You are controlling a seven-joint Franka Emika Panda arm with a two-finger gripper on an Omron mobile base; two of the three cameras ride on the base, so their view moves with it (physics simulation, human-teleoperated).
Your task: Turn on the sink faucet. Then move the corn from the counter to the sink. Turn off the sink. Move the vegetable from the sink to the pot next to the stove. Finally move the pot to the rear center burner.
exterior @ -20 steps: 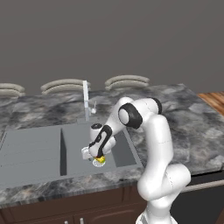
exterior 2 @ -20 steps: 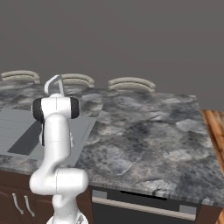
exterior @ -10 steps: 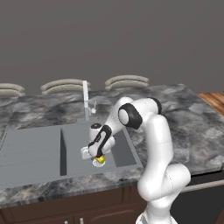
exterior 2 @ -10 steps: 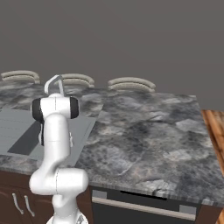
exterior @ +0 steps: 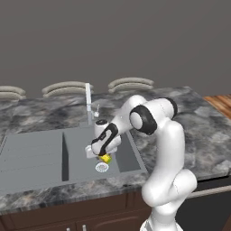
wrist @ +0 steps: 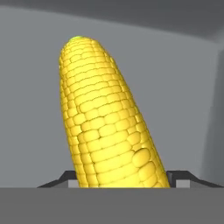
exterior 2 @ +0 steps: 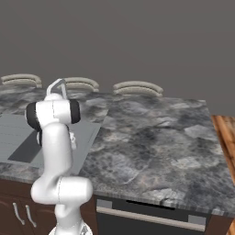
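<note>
Pincer, left base view: gripper (exterior: pixel 102 156) reaches down into the right basin of the sink (exterior: pixel 31 158), clamped on the corn (exterior: pixel 106 158), whose yellow end shows just below the hand.
Corn, left base view: held just above the basin floor, beside and slightly behind the silver drain ring (exterior: pixel 102 167), near the sink's front edge.
Faucet, left base view: sink faucet (exterior: pixel 88 104) stands upright behind the sink's rear edge, with its thin lever (exterior: pixel 96 108) just to the right of the spout.
Counter, left base view: marbled counter (exterior: pixel 198 135) wraps the sink, dark cabinets under its front edge.
Arm, right base view: white arm stands at the sink's right edge, folding down toward the basin; the hand is hidden behind it.
Faucet, right base view: curved spout top (exterior 2: pixel 58 85) peeks over the arm's shoulder.
Counter, right base view: broad marbled stretch (exterior 2: pixel 156 137) to the right of the sink (exterior 2: pixel 13 133).
Corn, hand view: cob (wrist: pixel 105 122) rises between the two dark finger tips (wrist: pixel 65 177), green end at the far top, grey sink floor behind it.
</note>
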